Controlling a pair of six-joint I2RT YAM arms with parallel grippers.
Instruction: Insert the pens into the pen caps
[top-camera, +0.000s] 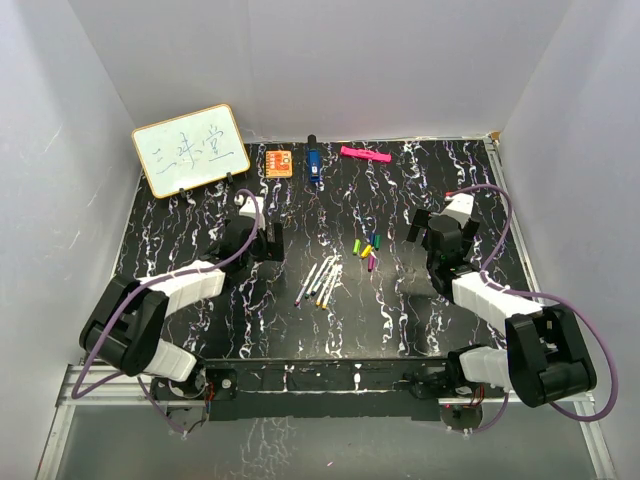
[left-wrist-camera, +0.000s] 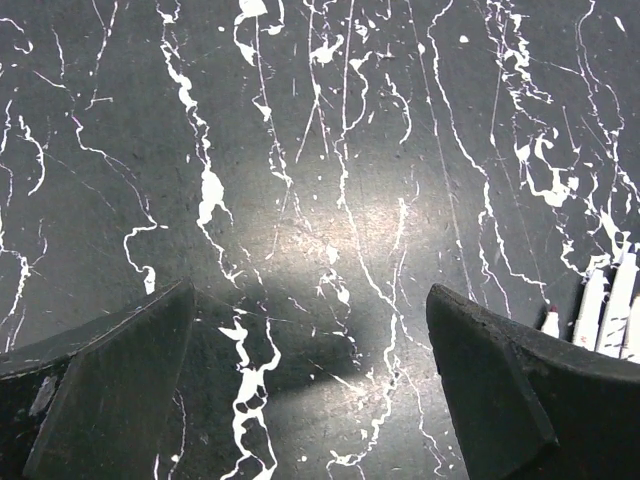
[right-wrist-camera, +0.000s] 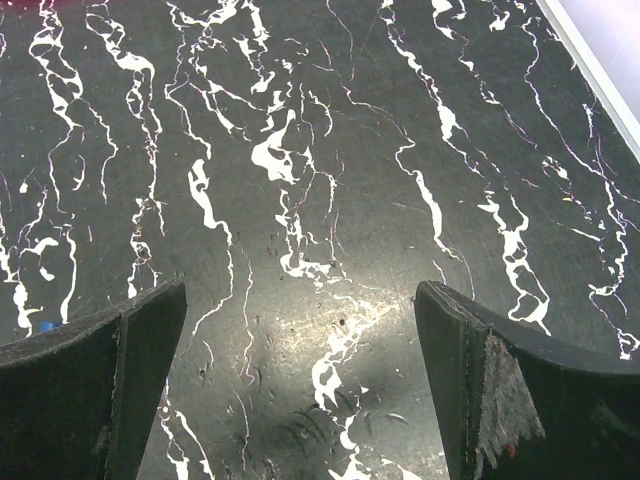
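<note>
Several thin white pens (top-camera: 320, 280) lie side by side near the middle of the black marbled table; some of their ends show at the right edge of the left wrist view (left-wrist-camera: 610, 310). Several tiny pen caps (top-camera: 369, 248), green, yellow, magenta and blue, lie just to their right. A bit of blue shows at the left edge of the right wrist view (right-wrist-camera: 45, 326). My left gripper (top-camera: 254, 243) is open and empty, left of the pens. My right gripper (top-camera: 437, 232) is open and empty, right of the caps.
A whiteboard (top-camera: 190, 150) stands at the back left. An orange square card (top-camera: 279, 162), a dark blue chunky object (top-camera: 313, 163) and a pink bar (top-camera: 364, 154) lie along the back edge. White walls enclose the table (top-camera: 200, 210).
</note>
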